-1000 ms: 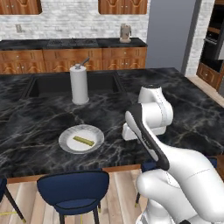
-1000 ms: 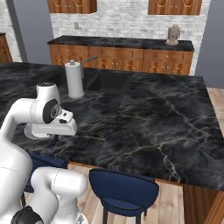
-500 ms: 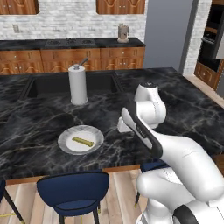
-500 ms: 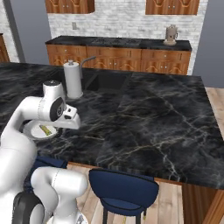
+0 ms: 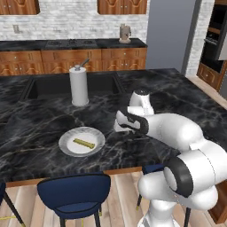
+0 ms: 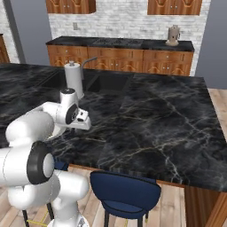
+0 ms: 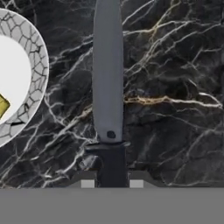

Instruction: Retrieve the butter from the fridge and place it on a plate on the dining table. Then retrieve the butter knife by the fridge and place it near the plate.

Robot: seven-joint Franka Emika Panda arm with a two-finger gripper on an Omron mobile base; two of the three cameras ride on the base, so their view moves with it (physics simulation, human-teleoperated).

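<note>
The butter (image 5: 84, 143) lies on the white plate (image 5: 66, 144), which rests on the dining table (image 5: 177, 97). In the hand view the plate's patterned rim (image 7: 33, 65) curves in at the left, with a corner of the butter (image 7: 2, 106) at the edge. My gripper (image 7: 112, 181) is shut on the butter knife (image 7: 107, 70): the dark handle sits between the fingertips (image 7: 87, 180) and the grey blade points away over bare marble beside the plate. My gripper (image 5: 119, 126) hangs low over the table, right of the plate. A grey wall (image 5: 170, 35) stands at the back.
A paper towel roll (image 5: 79, 86) stands behind the plate by a sunken sink (image 5: 48, 88). Blue stools (image 5: 73, 195) (image 6: 126, 193) line the table's near edge. A kettle (image 5: 125, 33) sits on the wall counter. Open marble stretches right of the hand.
The arm has folded lower and reached forward, carrying the gripper and knife slightly left toward the plate. Plate and butter have not moved.
</note>
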